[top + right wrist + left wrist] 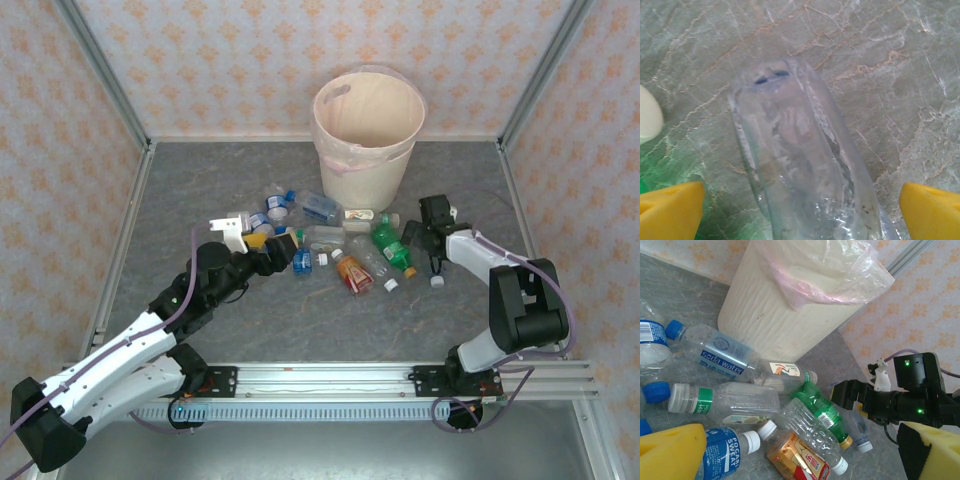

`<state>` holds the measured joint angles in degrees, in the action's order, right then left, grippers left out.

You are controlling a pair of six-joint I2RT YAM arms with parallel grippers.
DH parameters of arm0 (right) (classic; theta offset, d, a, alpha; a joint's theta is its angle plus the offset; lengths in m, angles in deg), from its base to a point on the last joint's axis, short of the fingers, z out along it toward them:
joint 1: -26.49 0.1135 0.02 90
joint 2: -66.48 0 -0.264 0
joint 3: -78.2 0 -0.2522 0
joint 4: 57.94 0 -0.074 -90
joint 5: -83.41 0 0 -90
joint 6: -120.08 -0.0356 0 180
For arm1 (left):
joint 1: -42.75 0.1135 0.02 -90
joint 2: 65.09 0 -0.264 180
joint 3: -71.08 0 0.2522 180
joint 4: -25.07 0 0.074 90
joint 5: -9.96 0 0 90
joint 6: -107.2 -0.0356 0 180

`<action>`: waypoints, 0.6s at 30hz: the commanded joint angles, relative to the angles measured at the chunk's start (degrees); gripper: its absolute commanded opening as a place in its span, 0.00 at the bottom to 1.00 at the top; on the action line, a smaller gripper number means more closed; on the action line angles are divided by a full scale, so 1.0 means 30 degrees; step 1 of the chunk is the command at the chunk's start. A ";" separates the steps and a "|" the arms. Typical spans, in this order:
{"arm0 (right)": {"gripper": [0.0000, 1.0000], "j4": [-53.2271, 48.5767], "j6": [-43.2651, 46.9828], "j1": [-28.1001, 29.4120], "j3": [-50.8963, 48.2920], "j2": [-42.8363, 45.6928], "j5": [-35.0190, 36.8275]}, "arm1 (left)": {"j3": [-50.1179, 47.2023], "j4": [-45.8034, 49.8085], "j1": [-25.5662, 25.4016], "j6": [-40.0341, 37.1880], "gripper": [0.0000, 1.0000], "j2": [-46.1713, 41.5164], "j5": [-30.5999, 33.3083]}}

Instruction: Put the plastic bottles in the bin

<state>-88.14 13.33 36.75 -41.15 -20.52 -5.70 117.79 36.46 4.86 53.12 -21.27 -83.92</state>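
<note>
The cream bin point(367, 150) with its pink liner stands at the back centre, and it looms close in the left wrist view point(770, 320). In front of it lies a heap of plastic bottles point(325, 240): clear ones, a green one point(392, 248) point(822, 412) and an orange-red one point(352, 272) point(797, 460). My left gripper point(285, 250) point(800, 460) hovers open over the heap's left side, a blue-labelled bottle point(725, 450) beside its left pad point(670, 450). My right gripper point(415, 240) point(800, 215) is open astride a clear bottle point(800, 160) lying on the table; its pads point(932, 210) stand apart from the bottle.
Patterned walls and metal posts point(105, 70) close in the grey marbled table point(170, 200) on three sides. The arms' mounting rail point(380, 375) runs along the near edge. Bare table lies left of the heap and between heap and rail.
</note>
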 commanded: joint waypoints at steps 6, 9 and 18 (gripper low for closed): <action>0.89 0.0064 -0.1363 -0.0553 -0.0997 0.0425 0.0129 | 0.0602 0.0331 -0.0173 -0.0317 0.99 -0.0446 0.0252; 0.89 0.0117 -0.1559 -0.0550 -0.1280 0.0618 0.0086 | 0.0706 0.0420 -0.0171 -0.0316 0.99 -0.0569 -0.0042; 0.75 0.0531 -0.1822 -0.0703 -0.1565 0.0718 -0.0612 | 0.1056 -0.0081 -0.0158 -0.0171 0.99 0.0213 -0.2139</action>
<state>-87.33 8.81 35.04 -44.82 -19.64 -7.14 119.06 36.81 4.86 53.15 -20.97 -87.44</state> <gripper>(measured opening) 0.756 0.991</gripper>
